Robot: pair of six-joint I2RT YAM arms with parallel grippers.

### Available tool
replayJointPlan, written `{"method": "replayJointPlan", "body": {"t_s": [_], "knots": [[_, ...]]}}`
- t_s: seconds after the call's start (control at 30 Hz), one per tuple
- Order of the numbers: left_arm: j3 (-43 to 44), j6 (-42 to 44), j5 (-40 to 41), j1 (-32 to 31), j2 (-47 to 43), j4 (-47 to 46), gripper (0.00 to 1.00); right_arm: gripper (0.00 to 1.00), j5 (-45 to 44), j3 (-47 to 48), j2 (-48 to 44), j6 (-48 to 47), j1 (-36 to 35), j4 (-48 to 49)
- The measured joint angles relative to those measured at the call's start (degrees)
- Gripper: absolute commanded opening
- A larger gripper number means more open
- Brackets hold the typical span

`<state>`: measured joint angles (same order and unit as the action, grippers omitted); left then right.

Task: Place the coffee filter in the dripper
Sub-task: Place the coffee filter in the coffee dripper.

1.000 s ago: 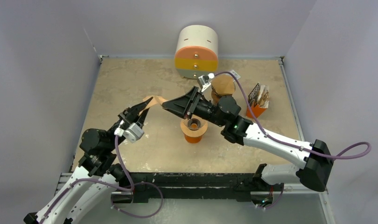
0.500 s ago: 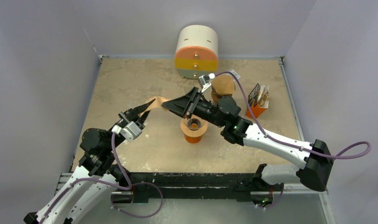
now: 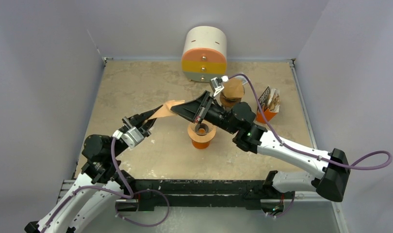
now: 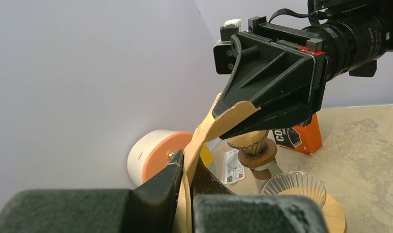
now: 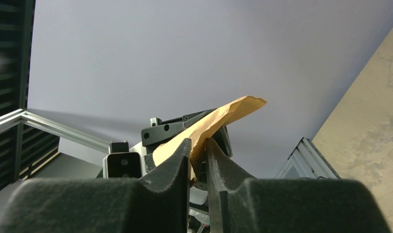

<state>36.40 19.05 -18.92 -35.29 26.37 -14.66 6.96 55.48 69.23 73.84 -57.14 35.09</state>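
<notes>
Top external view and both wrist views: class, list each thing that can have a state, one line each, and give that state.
coffee filter: folded flat, held in the air, not in the dripper.
dripper: upright, no filter inside.
left gripper: shut on the coffee filter.
right gripper: closing on the filter's other end.
drawer unit: drawers shut.
filter box: top open, upright.

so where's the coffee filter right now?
Top view, left of centre: the coffee filter is in the air, pinched by the left fingers, its other end between the right fingers, just left of the dripper.
</notes>
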Motion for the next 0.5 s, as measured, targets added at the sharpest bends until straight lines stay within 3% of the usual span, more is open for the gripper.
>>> {"method": "replayJointPlan", "body": {"t_s": [0.13,0.37,0.5], "knots": [[0.00,-0.70,-0.09,0.00,-0.09,-0.66,0.00,0.00,-0.11,0.00,-0.42,-0.55,-0.22,0.00],[0.00,-2.01,-0.42,0.00,-0.17,-0.81,0.00,0.00,-0.52,0.00,-1.81,-1.77,-0.28,-0.31],[0.00,-2.05,-0.81,0.00,-0.74,0.50,0.15,0.00,-1.53,0.00,-3.39,-3.17,-0.33,-1.75]]}}
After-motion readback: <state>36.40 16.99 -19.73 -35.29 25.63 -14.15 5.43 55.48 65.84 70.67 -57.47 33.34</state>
